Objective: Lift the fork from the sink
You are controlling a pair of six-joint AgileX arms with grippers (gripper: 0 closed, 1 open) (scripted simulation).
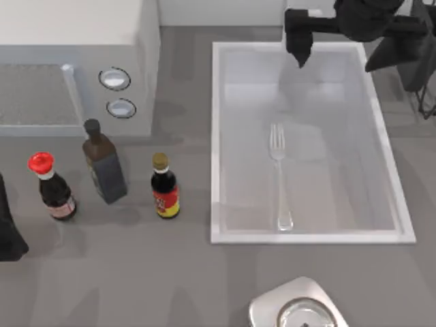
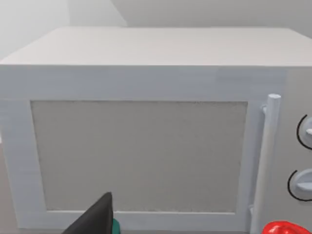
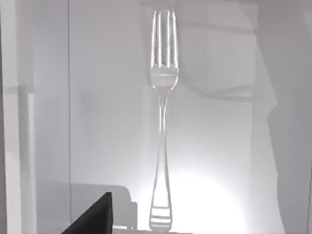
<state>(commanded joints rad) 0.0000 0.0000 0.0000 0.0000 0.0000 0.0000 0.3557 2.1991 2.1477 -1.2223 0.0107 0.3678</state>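
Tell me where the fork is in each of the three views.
Top view: the fork lies in the middle of the sink, tines toward the far wall.
Left wrist view: not in it; a microwave faces the camera.
Right wrist view: fork centred.
Shared landmark: the white sink floor.

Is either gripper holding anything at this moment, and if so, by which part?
Nothing is held. The fork lies free on the floor of the sink; the right gripper hangs above the sink's far end, and the left arm is parked at the table's left edge.
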